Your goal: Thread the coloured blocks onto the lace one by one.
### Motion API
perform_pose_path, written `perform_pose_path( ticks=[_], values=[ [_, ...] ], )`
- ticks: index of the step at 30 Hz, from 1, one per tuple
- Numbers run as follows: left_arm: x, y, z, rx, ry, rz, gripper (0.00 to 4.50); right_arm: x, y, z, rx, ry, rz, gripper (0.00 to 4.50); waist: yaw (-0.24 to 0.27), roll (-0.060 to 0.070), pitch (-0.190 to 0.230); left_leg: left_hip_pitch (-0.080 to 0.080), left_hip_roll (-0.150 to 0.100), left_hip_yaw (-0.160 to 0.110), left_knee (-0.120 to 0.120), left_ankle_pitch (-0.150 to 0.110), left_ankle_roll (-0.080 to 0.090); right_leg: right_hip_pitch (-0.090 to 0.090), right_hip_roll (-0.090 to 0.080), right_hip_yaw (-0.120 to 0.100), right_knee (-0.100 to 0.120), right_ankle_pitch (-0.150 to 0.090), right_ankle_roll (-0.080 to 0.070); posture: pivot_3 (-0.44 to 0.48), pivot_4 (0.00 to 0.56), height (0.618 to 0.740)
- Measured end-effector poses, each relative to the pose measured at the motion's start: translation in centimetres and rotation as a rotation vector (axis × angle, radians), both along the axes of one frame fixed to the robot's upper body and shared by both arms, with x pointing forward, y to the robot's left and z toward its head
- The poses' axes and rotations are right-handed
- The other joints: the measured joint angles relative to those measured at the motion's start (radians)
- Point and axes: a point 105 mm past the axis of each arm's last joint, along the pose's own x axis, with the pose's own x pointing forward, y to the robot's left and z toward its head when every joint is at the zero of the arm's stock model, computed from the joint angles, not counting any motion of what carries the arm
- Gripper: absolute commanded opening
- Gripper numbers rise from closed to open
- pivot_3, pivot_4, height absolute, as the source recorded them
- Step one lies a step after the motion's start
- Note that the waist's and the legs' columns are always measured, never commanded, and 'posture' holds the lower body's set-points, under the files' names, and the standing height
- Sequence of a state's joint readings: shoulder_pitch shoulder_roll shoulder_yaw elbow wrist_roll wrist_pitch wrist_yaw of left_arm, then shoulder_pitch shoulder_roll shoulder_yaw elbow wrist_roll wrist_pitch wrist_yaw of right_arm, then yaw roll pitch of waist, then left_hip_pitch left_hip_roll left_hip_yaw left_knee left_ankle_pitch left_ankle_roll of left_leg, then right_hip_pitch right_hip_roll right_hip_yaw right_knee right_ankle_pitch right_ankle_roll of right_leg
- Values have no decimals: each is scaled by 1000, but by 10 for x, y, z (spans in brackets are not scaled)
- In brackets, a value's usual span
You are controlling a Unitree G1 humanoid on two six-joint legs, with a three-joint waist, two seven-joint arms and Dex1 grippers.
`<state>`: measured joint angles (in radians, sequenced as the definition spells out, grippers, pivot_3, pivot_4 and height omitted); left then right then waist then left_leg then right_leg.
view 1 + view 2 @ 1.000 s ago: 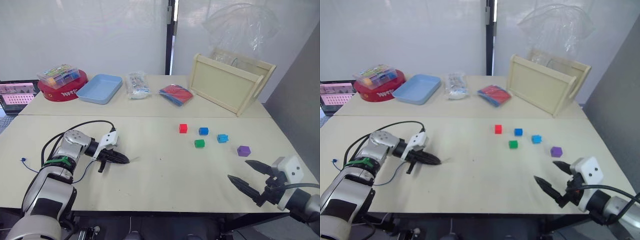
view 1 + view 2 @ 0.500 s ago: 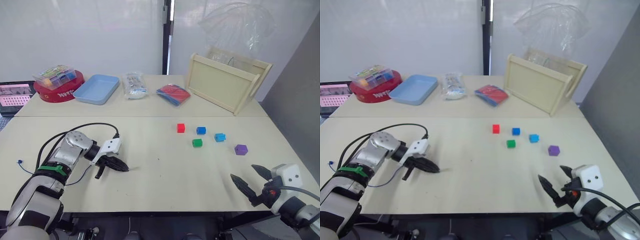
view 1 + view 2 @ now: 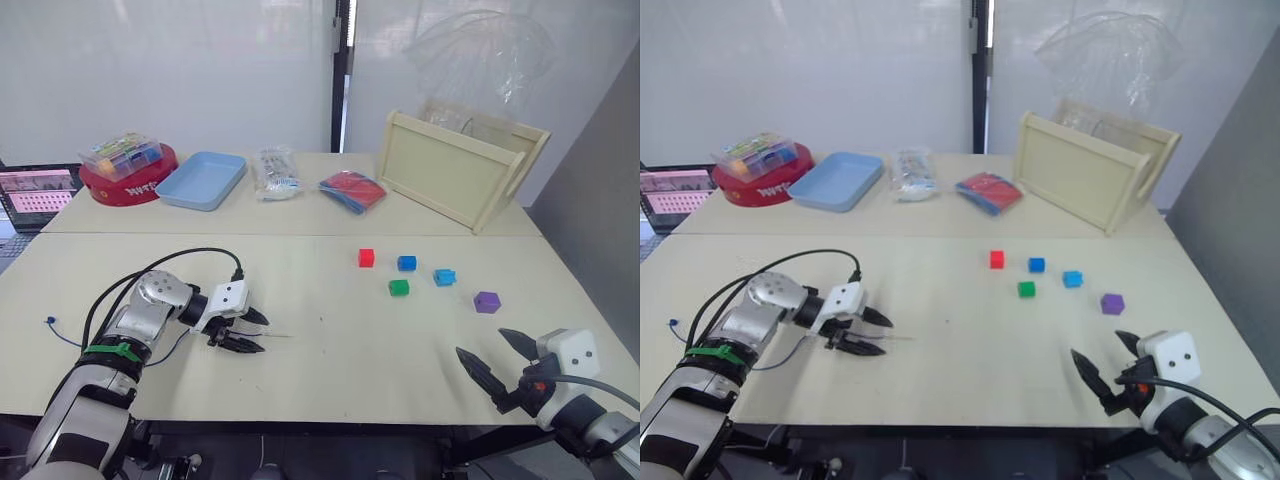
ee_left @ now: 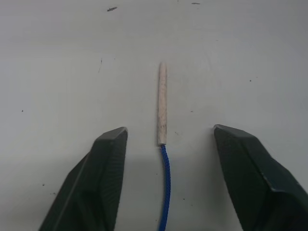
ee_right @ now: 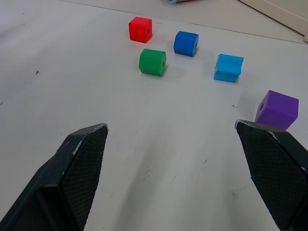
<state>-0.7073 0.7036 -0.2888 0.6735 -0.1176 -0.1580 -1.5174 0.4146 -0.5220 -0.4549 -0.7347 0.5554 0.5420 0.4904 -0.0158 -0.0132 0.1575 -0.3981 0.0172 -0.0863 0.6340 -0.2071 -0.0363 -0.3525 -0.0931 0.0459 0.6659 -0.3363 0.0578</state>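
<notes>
I am holding my left gripper (image 4: 166,144) released around the lace (image 4: 162,144), its pale tip (image 4: 162,103) pointing at 3 o'clock toward the blocks (image 3: 399,287); my right gripper (image 3: 497,357) is hanging released, no writing readable.

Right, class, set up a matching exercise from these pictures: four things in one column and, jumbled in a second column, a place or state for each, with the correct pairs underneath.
Column 1
1. left gripper
2. red block
3. purple block
4. blue tray

Column 2
A. on the far table, beside the red round tin
B. the block nearest the right gripper
C. open, with the lace's pale tip lying between its fingers
D. the leftmost of the five blocks

Pairs: 1-C, 2-D, 3-B, 4-A
</notes>
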Motion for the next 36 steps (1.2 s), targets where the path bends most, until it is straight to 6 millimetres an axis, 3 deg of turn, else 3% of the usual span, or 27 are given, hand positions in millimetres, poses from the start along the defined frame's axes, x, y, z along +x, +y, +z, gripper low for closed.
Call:
perform_pose_path(
  ticks=[7, 16, 26, 36],
  values=[
    [-2, 6, -12, -197, 59, 79, 3205, 3, -1, 3, -2, -17, -10, 4500, -1, 2, -1, 0, 0, 0, 0, 0, 0, 0, 0, 0, 0, 0, 0, 0, 150, 740],
    [-4, 9, -22, -232, 10, 82, 3205, 4, -5, 10, -28, -37, -16, 4500, -5, 8, -7, 2, 0, 0, 0, 0, 1, 2, 0, 0, 0, 0, 0, 0, 150, 740],
    [-1, 13, -22, -222, 13, 108, 110, 5, -5, 13, -28, -47, -16, 4500, -14, 10, -9, 2, 0, 0, -1, -2, 3, 2, 0, 1, -1, 0, 0, 0, 150, 740],
    [3, 8, -15, -204, 48, 84, 26, 3, -7, 8, -29, -30, -29, 4500, -15, 10, -8, 1, 0, 0, -1, -2, 3, 1, 0, 1, -1, 0, 0, 0, 150, 740]
  ],
)
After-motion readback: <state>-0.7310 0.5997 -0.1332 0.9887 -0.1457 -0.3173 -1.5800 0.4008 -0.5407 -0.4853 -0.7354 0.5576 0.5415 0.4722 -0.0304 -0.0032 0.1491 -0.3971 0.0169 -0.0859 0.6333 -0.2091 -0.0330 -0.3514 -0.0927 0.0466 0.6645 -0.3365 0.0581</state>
